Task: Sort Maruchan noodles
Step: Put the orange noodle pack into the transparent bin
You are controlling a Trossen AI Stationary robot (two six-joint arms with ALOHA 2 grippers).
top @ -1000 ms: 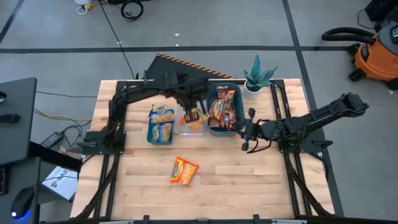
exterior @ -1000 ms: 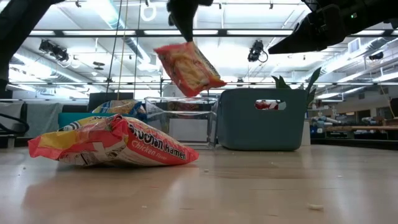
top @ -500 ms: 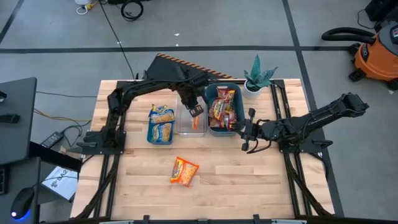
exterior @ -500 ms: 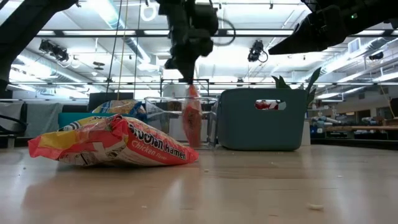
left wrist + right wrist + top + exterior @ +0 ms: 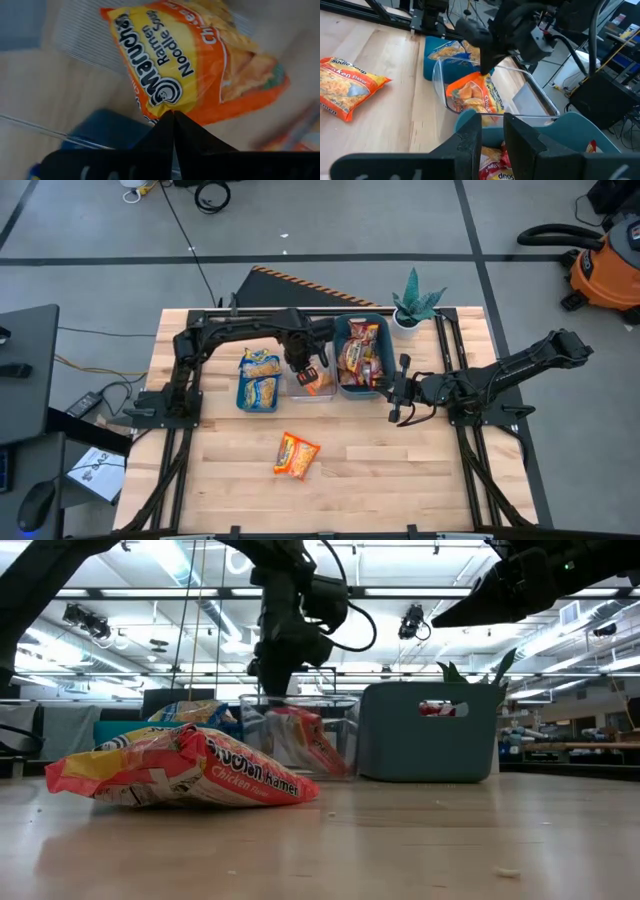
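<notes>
While you look down from the high view, your left gripper [image 5: 305,366] sits just above the middle of the frame, lowered over the clear bin [image 5: 308,388]. Its fingers [image 5: 172,135] are pressed together at the edge of an orange packet [image 5: 318,382]; you cannot tell whether they pinch it. That orange packet lies inside the clear bin, leaning against its wall in the low view.

To the left of the clear bin, a blue bin [image 5: 258,402] holds blue-and-yellow packets [image 5: 260,376]. To the right, a teal bin [image 5: 364,390] holds dark red packets [image 5: 360,356].

Lower in the frame, a second orange packet [image 5: 296,455] lies alone on the bare wooden table [image 5: 400,460], well apart from the bins. In the low view it fills the left foreground.

Your right gripper [image 5: 396,396] waits at centre right, just beside the teal bin, its two fingers [image 5: 470,137] slightly parted with nothing between them.

A small potted plant [image 5: 414,302] stands at the table's upper right corner.
</notes>
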